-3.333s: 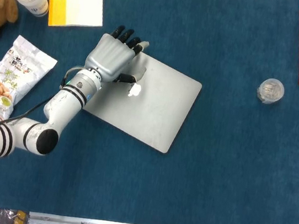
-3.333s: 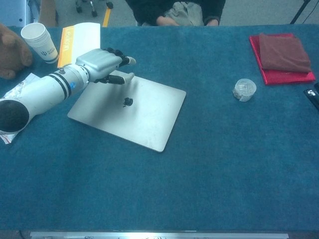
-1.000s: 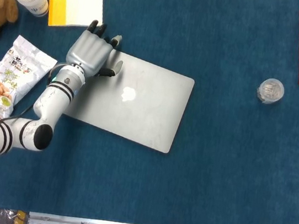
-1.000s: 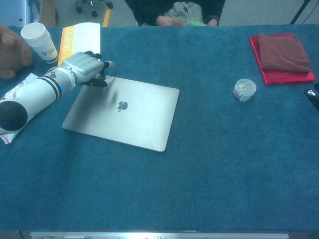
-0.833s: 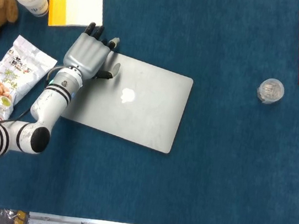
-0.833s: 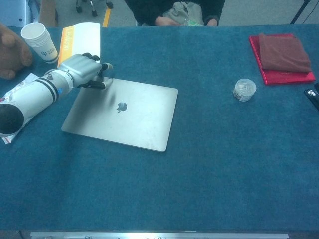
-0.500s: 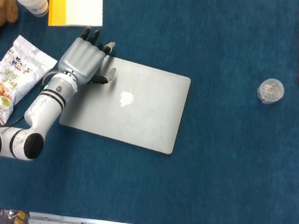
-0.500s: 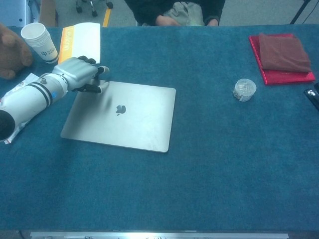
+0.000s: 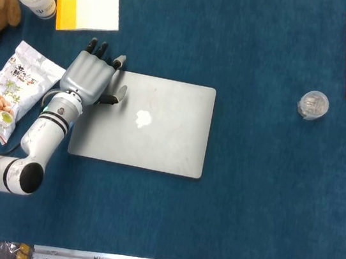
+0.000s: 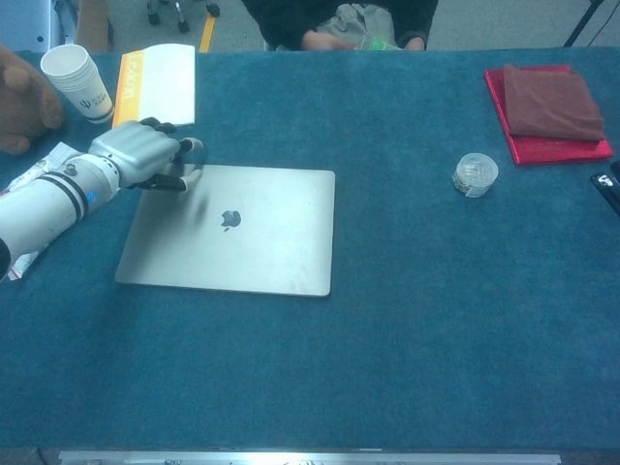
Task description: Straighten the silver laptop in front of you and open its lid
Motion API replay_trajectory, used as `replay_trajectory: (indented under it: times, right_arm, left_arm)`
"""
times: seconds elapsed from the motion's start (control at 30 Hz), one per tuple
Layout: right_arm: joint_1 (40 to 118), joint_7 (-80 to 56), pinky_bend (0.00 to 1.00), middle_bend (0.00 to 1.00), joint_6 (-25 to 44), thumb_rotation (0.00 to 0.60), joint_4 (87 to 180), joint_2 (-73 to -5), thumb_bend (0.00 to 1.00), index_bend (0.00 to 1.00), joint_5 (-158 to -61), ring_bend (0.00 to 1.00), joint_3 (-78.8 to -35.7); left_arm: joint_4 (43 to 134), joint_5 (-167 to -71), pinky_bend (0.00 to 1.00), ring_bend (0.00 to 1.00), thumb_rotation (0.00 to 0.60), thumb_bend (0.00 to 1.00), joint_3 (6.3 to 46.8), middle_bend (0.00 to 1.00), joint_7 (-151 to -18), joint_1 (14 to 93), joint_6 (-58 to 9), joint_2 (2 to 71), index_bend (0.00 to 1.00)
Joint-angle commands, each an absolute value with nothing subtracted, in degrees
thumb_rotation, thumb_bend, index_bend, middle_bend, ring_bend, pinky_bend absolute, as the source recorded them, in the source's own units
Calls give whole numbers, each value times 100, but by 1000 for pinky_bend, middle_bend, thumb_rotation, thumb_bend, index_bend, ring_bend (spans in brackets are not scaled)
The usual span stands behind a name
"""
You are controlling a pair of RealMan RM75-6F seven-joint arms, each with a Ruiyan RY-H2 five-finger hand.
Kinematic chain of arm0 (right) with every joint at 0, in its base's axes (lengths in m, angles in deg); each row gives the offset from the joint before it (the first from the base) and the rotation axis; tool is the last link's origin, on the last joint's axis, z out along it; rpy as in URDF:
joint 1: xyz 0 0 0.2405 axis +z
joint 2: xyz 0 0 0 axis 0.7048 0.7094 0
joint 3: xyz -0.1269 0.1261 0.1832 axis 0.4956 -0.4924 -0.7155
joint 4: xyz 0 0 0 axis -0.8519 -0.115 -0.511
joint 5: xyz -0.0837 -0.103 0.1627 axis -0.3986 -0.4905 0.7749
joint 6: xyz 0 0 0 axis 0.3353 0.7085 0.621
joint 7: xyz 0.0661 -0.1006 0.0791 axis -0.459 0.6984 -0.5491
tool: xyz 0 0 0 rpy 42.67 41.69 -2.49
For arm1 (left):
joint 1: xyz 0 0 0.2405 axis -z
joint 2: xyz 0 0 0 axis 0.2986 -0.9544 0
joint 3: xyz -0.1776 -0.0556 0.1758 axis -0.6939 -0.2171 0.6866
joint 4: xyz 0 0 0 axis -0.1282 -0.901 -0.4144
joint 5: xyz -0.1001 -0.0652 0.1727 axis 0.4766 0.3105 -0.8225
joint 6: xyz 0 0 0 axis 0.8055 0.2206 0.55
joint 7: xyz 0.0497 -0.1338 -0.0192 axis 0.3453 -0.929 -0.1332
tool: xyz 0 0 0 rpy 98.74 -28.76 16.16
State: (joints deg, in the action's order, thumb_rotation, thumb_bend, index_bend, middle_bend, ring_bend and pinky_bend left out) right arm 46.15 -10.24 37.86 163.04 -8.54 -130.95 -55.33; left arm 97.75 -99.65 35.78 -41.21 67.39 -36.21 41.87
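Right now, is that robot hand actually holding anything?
No. The left hand rests on the far left corner of the closed silver laptop, touching it rather than gripping it.

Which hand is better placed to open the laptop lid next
Left, probably. The left hand already rests at the far left corner of the closed, squared-up laptop. The right hand shows in neither view.

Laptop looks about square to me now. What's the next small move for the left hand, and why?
Probably stop turning and shift the left hand toward an edge to lift the lid: the silver laptop lies roughly parallel to the table edge, lid shut, with the hand at its far-left corner.
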Motion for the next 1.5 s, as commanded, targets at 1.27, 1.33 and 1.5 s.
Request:
replay_trajectory:
  times: [1.27,1.33,1.5]
  right_arm:
    - [4644,-736,151,80,3674,600,16358,-994,285,88,-13088,51,-5452]
    - [4645,-688,151,80,3675,600,16388,-1002,284,88,-13078,51,-5455]
    - [4653,-537,151,80,3683,600,16460,-1013,284,88,-13103,51,-5449]
  left_arm:
    - [7767,-15161,0,0,567,115,4268,55,-8898,5369,-1555,3619,0]
    - [7431,-15267,0,0,591,114,4306,53,-9089,5304,-1486,3737,0]
    - [6826,-15435,0,0,600,115,4400,50,-9449,5177,-1436,3950,0]
